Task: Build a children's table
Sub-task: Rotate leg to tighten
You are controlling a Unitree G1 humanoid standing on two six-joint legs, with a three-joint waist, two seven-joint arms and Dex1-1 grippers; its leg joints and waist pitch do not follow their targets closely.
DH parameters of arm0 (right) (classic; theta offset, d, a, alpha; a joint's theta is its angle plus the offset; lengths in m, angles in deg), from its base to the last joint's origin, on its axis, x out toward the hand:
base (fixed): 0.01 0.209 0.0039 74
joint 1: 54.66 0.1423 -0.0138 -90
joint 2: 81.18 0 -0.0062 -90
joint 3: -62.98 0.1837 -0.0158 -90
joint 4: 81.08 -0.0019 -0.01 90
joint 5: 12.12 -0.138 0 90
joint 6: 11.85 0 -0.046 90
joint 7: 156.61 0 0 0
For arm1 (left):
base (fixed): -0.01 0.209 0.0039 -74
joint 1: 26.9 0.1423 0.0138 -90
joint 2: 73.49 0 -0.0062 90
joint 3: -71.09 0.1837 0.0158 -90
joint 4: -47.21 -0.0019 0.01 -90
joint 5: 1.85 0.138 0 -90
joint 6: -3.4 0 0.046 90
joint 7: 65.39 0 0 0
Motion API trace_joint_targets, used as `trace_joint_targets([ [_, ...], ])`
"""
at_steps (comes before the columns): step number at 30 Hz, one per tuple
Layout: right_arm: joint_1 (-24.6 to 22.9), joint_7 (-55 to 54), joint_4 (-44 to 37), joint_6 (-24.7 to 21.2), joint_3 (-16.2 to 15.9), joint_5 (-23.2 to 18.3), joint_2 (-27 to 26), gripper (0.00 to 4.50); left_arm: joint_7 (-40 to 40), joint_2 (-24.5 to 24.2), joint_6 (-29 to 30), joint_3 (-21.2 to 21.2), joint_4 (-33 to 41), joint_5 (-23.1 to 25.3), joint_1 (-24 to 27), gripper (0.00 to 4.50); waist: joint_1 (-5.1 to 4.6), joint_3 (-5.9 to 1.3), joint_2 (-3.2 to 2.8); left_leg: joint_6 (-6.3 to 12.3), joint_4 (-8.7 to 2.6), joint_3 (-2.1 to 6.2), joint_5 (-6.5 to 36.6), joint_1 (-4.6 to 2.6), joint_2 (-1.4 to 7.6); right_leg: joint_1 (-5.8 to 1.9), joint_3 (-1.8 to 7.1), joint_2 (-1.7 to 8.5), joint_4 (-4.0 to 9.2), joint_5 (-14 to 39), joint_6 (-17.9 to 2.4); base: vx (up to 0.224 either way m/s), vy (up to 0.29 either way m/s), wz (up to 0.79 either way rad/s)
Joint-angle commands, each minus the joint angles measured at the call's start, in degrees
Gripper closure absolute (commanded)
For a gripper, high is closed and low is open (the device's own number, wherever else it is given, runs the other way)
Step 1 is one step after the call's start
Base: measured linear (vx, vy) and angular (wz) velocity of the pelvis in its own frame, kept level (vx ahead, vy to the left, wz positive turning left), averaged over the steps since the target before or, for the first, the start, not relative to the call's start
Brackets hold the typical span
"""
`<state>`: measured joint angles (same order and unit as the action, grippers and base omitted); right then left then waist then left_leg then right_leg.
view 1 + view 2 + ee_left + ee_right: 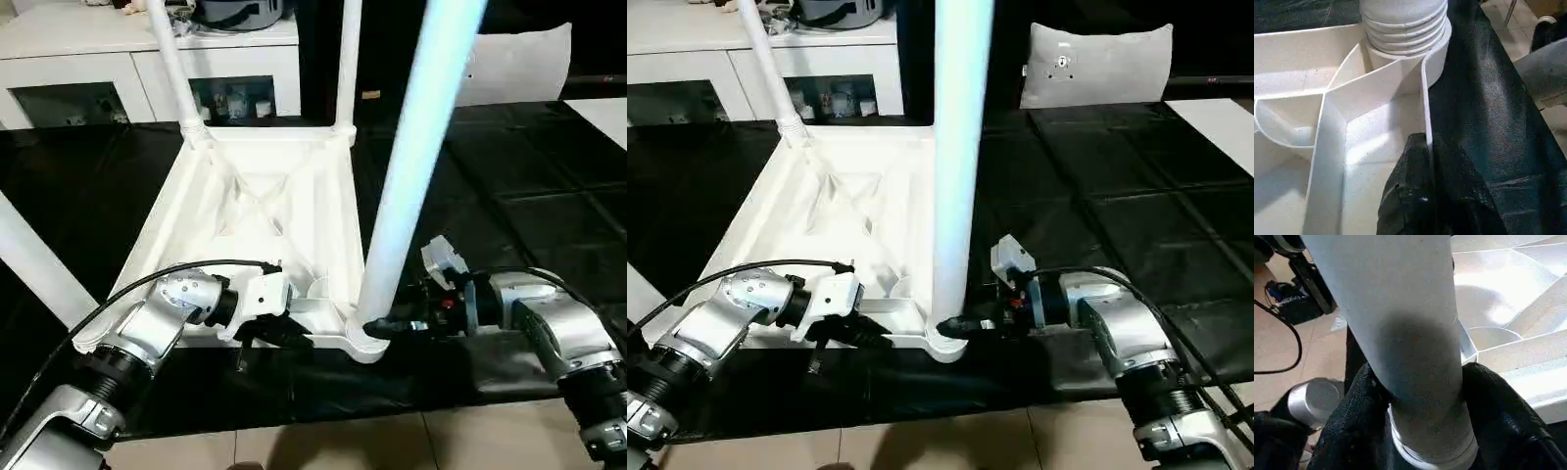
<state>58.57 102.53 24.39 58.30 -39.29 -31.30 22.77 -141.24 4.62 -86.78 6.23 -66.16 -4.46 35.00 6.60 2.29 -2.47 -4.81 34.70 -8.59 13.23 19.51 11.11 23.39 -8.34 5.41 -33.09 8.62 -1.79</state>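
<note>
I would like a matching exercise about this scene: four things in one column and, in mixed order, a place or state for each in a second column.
Things:
1. left gripper
2. right gripper
3. tabletop
4. grey cushion

Places or states:
A. lies upside down on the black mat, ribs facing up
B. fingers on both sides of the near leg's base
C. stands behind the mat, at the back
D. shut on the tabletop's near rim

Pairs: 1-D, 2-B, 3-A, 4-C
</note>
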Motion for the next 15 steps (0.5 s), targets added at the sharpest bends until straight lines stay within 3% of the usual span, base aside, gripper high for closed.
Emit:
trace_joint_targets([
  [1, -0.56, 0.98, -2.16, -1.91, 0.59, -2.65, -0.23, 2.42, -1.42, 0.85, 1.17, 1.6, 1.19, 0.33, 0.36, 4.5, -0.35, -3.83, 0.84, 4.99, -3.88, -0.35, 2.83, 0.72, 2.14, -3.95, 3.64, 3.53, 3.31, 16.9, -8.29, 0.0, 0.0, 0.0],
  [4, -1.71, -4.35, -4.87, -4.7, 1.71, -3.07, -2.29, 2.46, 4.07, 3.49, 7.84, -0.89, 1.46, -0.75, -0.03, 4.5, -0.51, -3.67, 0.85, 4.34, -4.0, -0.47, 3.58, 0.62, 2.04, -3.88, 3.65, 3.43, 3.61, 18.64, -7.76, 0.0, 0.0, 0.0],
  [5, -1.7, -8.94, -5.35, -6.02, 1.97, -1.9, -4.03, 2.46, 6.11, 4.77, 10.23, -1.85, 1.6, -1.35, -0.38, 4.5, -0.45, -3.58, 0.55, 3.92, -4.04, -0.4, 3.59, 0.48, 2.02, -3.82, 3.64, 3.43, 3.75, 19.31, -7.48, 0.0, 0.0, 0.0],
  [7, -1.08, -18.15, -4.52, -7.42, 2.76, 0.78, -7.96, 2.46, 10.5, 7.42, 13.95, -3.37, 1.39, -1.83, -1.21, 4.5, -0.98, -3.21, 0.79, 2.74, -4.21, -0.41, 5.84, 0.62, 1.5, -3.97, 3.22, 3.33, 4.46, 24.09, -5.79, 0.0, 0.0, 0.0],
  [8, -0.57, -22.62, -3.39, -8.15, 3.36, 2.12, -9.87, 2.47, 12.44, 8.63, 14.89, -3.71, 0.97, -1.5, -1.66, 4.5, -1.47, -2.97, 0.9, 1.67, -4.16, -0.52, 7.34, 0.24, 1.08, -3.65, 2.88, 3.25, 5.38, 28.78, -3.67, 0.0, 0.0, 0.0],
  [9, 0.01, -27.0, -1.94, -7.98, 3.67, 3.96, -11.62, 2.47, 14.53, 9.9, 15.35, -3.86, 0.16, -0.82, -2.27, 4.5, -1.89, -2.91, 0.62, 1.36, -4.07, -0.48, 8.22, 0.25, 0.78, -3.71, 2.6, 3.2, 5.64, 30.71, -2.78, 0.0, 0.0, 0.0],
  [10, 0.54, -30.75, -0.57, -7.94, 4.09, 5.33, -13.21, 2.49, 16.64, 11.23, 15.94, -4.14, -0.74, -0.2, -2.89, 4.5, -2.83, -2.84, 0.72, 0.73, -4.02, -0.18, 9.05, 0.96, 0.48, -4.16, 1.92, 3.08, 5.99, 33.11, -0.52, 0.0, 0.0, 0.0],
  [11, 1.66, -37.46, 1.89, -8.47, 5.44, 6.88, -16.11, 2.49, 20.38, 13.69, 16.82, -4.88, -2.48, 0.52, -4.07, 4.5, -3.81, -2.95, 0.54, 0.75, -3.77, -0.13, 10.32, 0.51, 0.31, -3.78, 1.49, 3.04, 6.73, 34.31, 0.72, 0.0, 0.0, 0.0],
  [13, 2.86, -43.54, 4.38, -8.59, 7.16, 7.4, -18.6, 2.49, 23.81, 15.7, 17.52, -5.48, -3.82, 1.11, -5.15, 4.5, -5.3, -2.94, 0.52, 1.24, -3.49, 0.03, 11.92, 0.49, 0.08, -3.75, 0.69, 2.86, 7.42, 35.1, 1.45, 0.0, 0.0, 0.0],
  [14, 3.88, -47.49, 6.89, -6.41, 8.02, 8.02, -20.37, 2.49, 26.54, 17.37, 17.49, -5.89, -5.03, 1.55, -6.05, 4.5, -5.94, -2.94, 0.41, 1.63, -3.37, 0.15, 12.87, 0.49, 0.04, -3.7, 0.21, 2.83, 7.81, 35.53, 2.11, 0.0, 0.0, 0.0],
  [15, 3.88, -47.49, 6.89, -6.41, 8.02, 8.02, -20.37, 2.49, 26.54, 17.37, 17.49, -5.89, -5.03, 1.55, -6.05, 4.5, -6.17, -2.98, -0.39, 1.79, -3.33, 0.24, 13.66, 0.12, 0.05, -3.61, -0.14, 2.84, 7.97, 35.35, 1.93, 0.0, 0.0, 0.0],
])
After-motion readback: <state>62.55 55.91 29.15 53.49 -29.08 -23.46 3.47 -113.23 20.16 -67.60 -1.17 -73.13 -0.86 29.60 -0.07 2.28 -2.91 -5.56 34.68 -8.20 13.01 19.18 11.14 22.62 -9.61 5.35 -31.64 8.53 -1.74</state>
